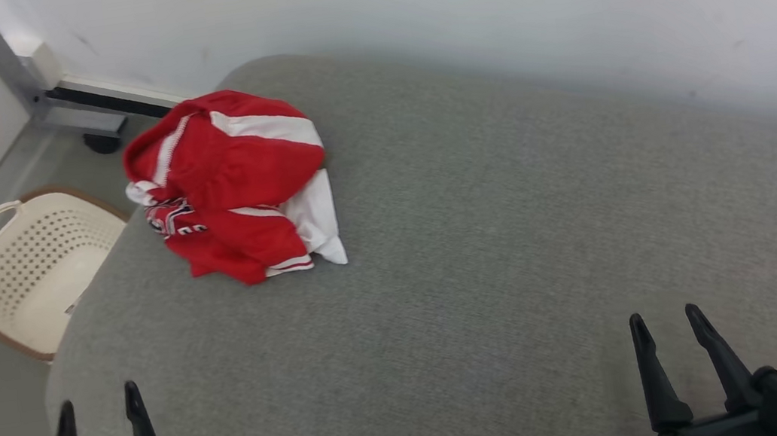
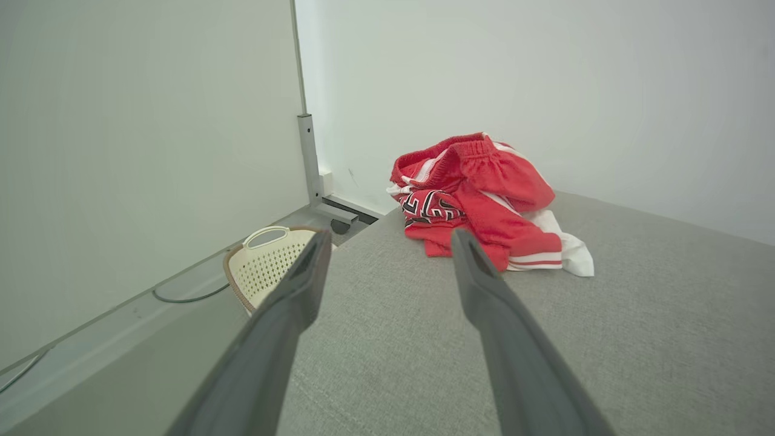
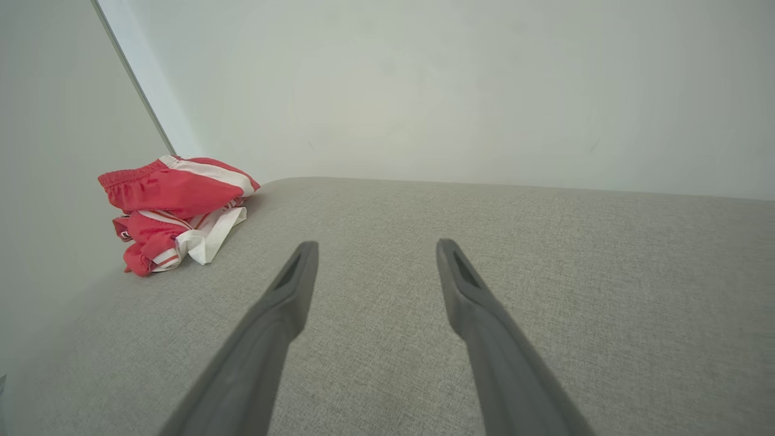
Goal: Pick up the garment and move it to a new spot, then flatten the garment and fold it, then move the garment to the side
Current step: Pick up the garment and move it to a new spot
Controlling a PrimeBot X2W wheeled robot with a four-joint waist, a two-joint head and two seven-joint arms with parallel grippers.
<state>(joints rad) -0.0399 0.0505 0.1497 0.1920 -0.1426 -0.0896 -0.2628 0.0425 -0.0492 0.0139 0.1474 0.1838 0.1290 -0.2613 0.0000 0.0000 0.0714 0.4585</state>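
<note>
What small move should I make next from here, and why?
Probably reach the left pincer forward toward the crumpled red and white shorts. They lie bunched and untouched at the far left of the grey cushion. Both pincers stand open and empty near the front edge, and the left one looks nearer to the shorts than the right pincer.

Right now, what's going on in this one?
Nothing is being handled yet. A crumpled red and white garment lies in a heap at the far left of the grey cushioned surface. The left gripper and right gripper both hover open at the near side, well apart from it. A cream basket sits on the floor beside the surface.
</note>
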